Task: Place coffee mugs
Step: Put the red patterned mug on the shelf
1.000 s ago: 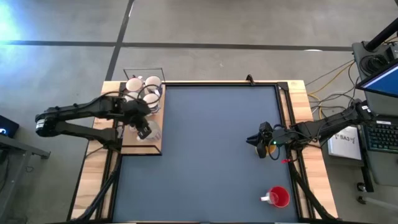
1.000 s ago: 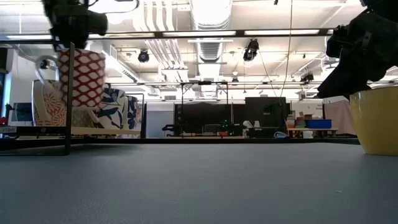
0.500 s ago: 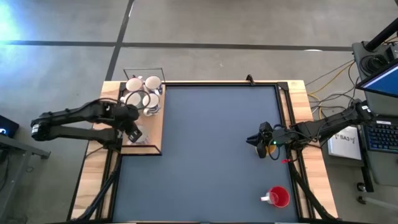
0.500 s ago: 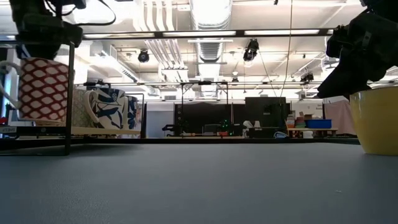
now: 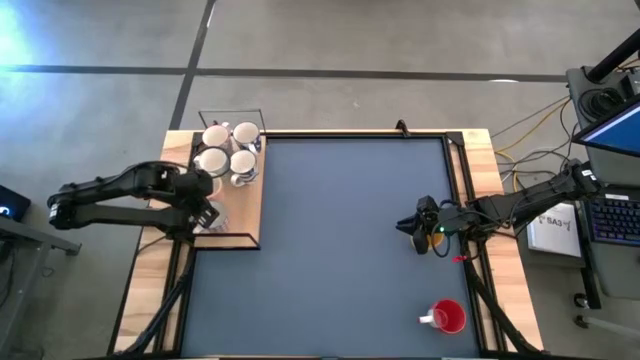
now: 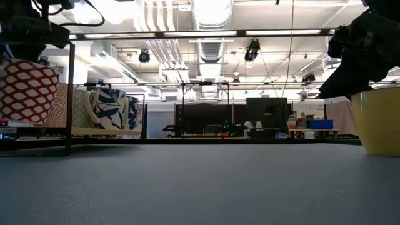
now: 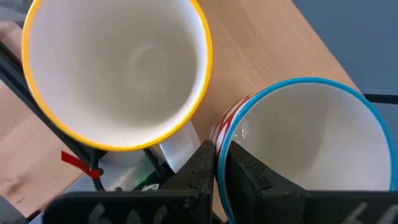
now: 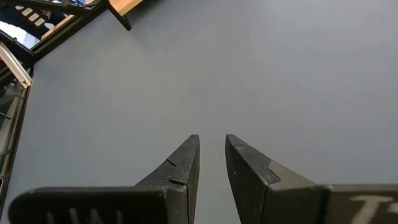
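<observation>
**Left arm draws patterned mug back over wooden board**

Pulled leftward since a second ago, the left gripper (image 7: 216, 163) holds its jaws clamped on the rim of a red-and-white mug (image 6: 26, 91) above the board (image 5: 250, 205). Beside it sits a yellow-rimmed mug (image 7: 118, 68); more mugs (image 5: 228, 150) cluster behind. Right gripper (image 8: 211, 163) hovers, jaws slightly apart, over the table (image 5: 330, 240); a red mug (image 5: 448, 317) stands near.
</observation>
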Controlling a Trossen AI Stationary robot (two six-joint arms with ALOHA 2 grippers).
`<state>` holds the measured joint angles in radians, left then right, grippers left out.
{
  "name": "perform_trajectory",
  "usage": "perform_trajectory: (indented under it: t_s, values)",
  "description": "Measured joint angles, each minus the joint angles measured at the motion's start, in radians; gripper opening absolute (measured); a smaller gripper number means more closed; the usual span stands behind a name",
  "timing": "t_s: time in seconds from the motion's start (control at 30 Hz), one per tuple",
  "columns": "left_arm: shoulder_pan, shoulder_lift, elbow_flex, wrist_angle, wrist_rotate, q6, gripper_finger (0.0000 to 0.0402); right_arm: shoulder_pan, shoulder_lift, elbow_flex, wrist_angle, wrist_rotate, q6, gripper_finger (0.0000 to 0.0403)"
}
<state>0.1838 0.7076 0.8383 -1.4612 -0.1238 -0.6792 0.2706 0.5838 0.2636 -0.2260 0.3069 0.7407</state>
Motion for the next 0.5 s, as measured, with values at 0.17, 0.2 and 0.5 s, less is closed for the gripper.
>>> perform_trajectory:
  t_s: [0.17, 0.2, 0.5]
  values:
    - [0.0, -0.02, 0.0, -0.024, 0.012, -0.011, 0.0009, 0.0, 0.0, 0.0, 0.0, 0.0, 0.0, 0.0068]
    - [0.0, -0.024, 0.0, -0.03, 0.021, -0.011, 0.0009, 0.0, 0.0, 0.0, 0.0, 0.0, 0.0, 0.0068]
    - [0.0, -0.047, -0.004, -0.047, 0.053, -0.041, 0.0009, 0.0, 0.0, 0.0, 0.0, 0.0, 0.0, 0.0068]
